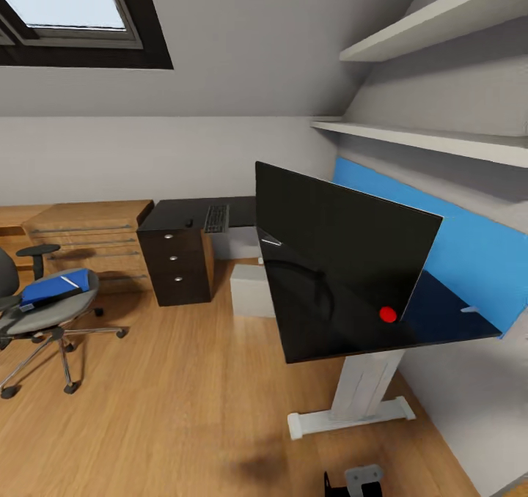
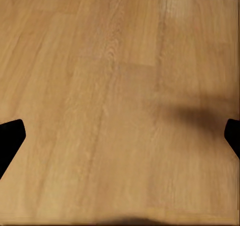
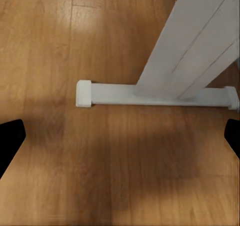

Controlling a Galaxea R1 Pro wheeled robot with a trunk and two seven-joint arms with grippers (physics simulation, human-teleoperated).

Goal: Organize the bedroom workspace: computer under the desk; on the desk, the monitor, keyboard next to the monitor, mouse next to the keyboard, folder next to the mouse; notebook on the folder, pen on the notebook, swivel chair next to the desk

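One monitor [image 1: 341, 262] stands at three o'clock on one black desk [image 1: 176, 215], which has three drawers [image 1: 178, 256] and one white leg [image 1: 352, 402] in sight. One keyboard [image 1: 216, 218] and one mouse [image 1: 189, 223] lie at twelve o'clock. One computer [image 1: 251, 290] sits beneath. One swivel chair [image 1: 40, 314] at nine o'clock carries one folder [image 1: 55, 288]. Two wall shelves [image 1: 433, 141] hang at two o'clock, and one skylight [image 1: 73, 13] at eleven.

Black monitor [image 1: 337, 262], red dot; blue folder [image 1: 55, 287]; black desk [image 1: 183, 213].

swivel chair [image 1: 37, 310] cut by frame edge; monitor [image 1: 337, 262] hides desk [image 1: 455, 321] top
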